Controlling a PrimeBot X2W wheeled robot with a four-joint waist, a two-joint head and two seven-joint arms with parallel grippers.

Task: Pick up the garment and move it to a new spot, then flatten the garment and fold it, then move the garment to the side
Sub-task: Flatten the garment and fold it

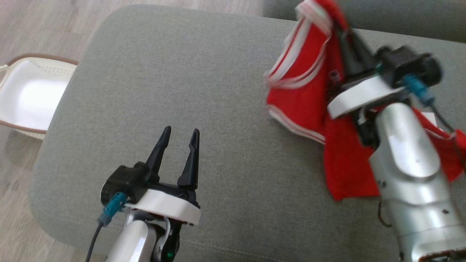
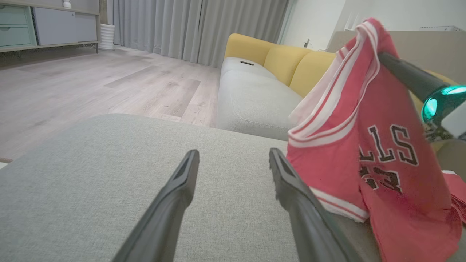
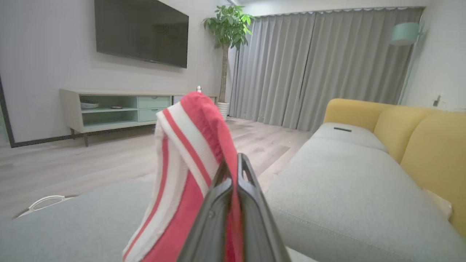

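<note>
The red basketball jersey hangs in the upper right of the head view. It has white stripes on its edges and black letters on the front. Its top is up in the air. Its bottom end looks like it drags on the gray cushion, but I cannot tell for sure.

The right gripper pinches the striped edge at the top. In the right wrist view its two dark fingers are pressed together with red cloth between them.

The left gripper is at the lower left of the head view, well apart from the jersey. Its fingers are spread and hold nothing. In the left wrist view it points across the cushion, with the jersey on the right side of the frame.

I think the job now is carrying the jersey to a new spot. To do it well, the right gripper should keep a tight pinch and lift high, so the bottom end does not drag or bunch up. The bare middle of the cushion looks like a good place. Move slowly so the cloth does not swing. Lay the bottom end down first, then lower the top away from it, so the jersey lands long and flat. The left gripper can wait, ready to smooth it.
</note>
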